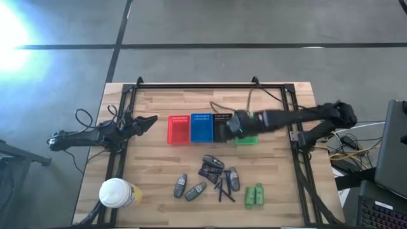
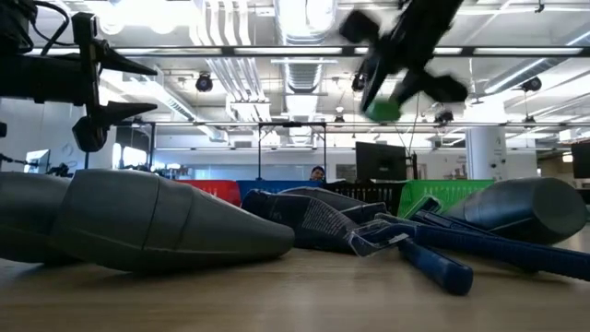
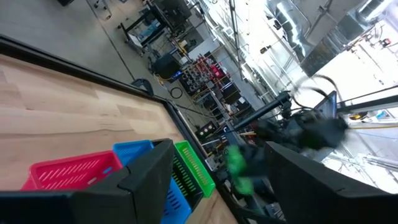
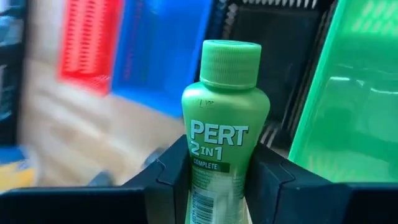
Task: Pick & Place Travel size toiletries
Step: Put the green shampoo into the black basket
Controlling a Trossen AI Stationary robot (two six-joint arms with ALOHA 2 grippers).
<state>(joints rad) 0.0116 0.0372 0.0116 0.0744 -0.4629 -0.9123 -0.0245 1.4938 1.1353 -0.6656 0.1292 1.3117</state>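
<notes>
My right gripper (image 1: 239, 125) is shut on a bright green bottle (image 4: 224, 130) in the air over the black basket (image 1: 222, 123) and green basket (image 1: 248, 140); the low view shows it high up (image 2: 385, 103). On the table's near part lie grey oval tubes (image 1: 181, 184), dark packets (image 1: 211, 166), thin blue sticks (image 1: 223, 189) and two more green bottles (image 1: 254, 195). My left gripper (image 1: 150, 121) waits open at the table's left, beside the red basket (image 1: 179, 129). My right gripper pinches the green bottle by its lower body (image 4: 214, 180), one finger (image 4: 168, 177) on each side. The bottle lies crosswise between the fingers, its cap (image 4: 231, 62) sticking out to one side. It is lifted clear of the table and baskets.
Red, blue (image 1: 201, 127), black and green baskets stand in a row at mid-table. A big white-capped yellowish container (image 1: 117, 193) lies at the near left corner. A black frame (image 1: 210, 84) runs around the table. Bare wood lies left of the toiletries.
</notes>
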